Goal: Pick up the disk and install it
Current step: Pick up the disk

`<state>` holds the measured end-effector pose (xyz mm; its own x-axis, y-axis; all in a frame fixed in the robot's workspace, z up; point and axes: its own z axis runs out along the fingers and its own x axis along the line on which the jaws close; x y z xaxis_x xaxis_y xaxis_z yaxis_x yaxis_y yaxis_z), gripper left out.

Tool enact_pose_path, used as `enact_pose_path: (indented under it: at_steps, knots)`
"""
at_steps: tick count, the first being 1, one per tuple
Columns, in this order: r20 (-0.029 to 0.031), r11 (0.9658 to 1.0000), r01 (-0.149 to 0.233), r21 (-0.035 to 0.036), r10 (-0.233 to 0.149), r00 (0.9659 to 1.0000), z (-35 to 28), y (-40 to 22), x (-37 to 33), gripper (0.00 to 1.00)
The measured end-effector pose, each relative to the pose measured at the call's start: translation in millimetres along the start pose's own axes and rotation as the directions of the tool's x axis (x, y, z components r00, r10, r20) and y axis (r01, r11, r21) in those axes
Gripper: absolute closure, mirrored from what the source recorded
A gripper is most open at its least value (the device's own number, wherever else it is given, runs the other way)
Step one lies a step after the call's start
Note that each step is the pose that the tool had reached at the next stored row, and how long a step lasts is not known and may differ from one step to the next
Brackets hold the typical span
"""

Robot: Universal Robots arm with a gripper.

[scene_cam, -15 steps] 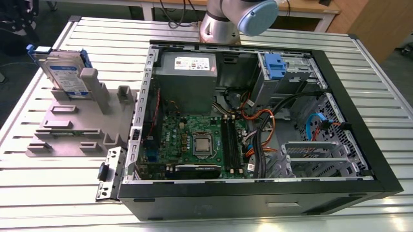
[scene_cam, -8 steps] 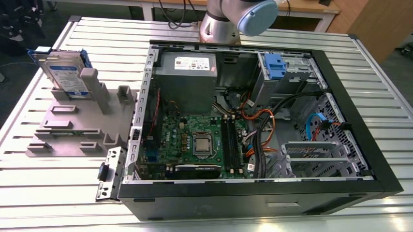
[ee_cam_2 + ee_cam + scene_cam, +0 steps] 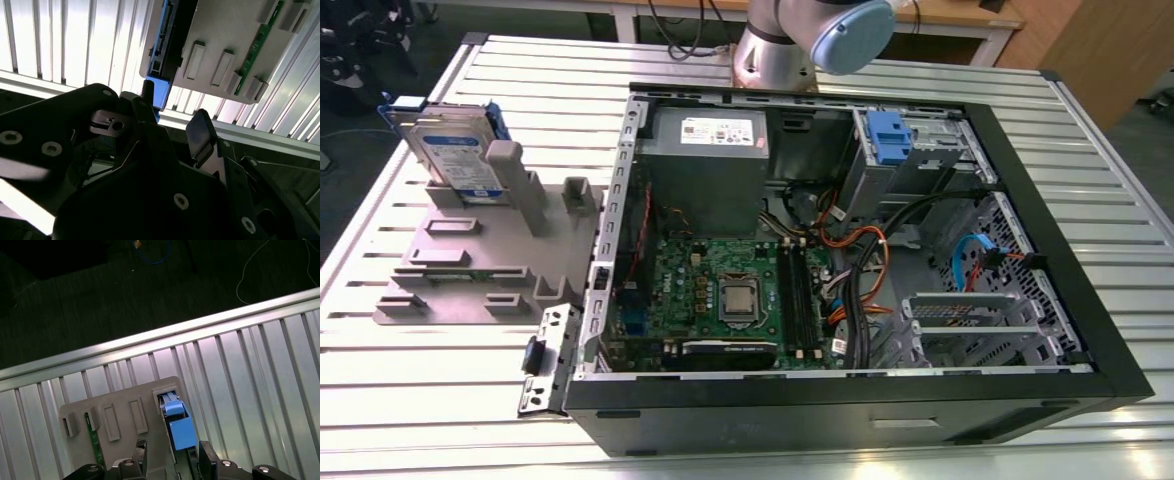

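The black two-fingered gripper hangs with its fingers spread and nothing between them. Off to one side of it is the disk, a flat silver hard drive in a blue plastic bracket, standing on edge in a slot of the pale grey plastic holder.

The likely trouble is alignment. The fingers seem to leave little room on either side of the bracket, so a descent slightly off line could land a fingertip on the blue top edge or rock the drive in its slot.

Past the holder lies the ribbed aluminium table. In the exterior view the drive's broad face carries a white-and-blue printed label.
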<state>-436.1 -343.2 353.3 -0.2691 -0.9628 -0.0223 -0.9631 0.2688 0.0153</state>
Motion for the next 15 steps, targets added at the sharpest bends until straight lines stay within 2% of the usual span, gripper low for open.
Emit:
enact_pose_path:
  at_steps: [10,15]
  knots:
    - [0.0000,1.0000,0.002,-0.0001,-0.002,1.0000,0.1,0.0,0.0,0.47]
    - [-0.0007,0.9982,0.060,-0.0010,-0.060,0.9982,1.5,0.0,0.0,0.47]
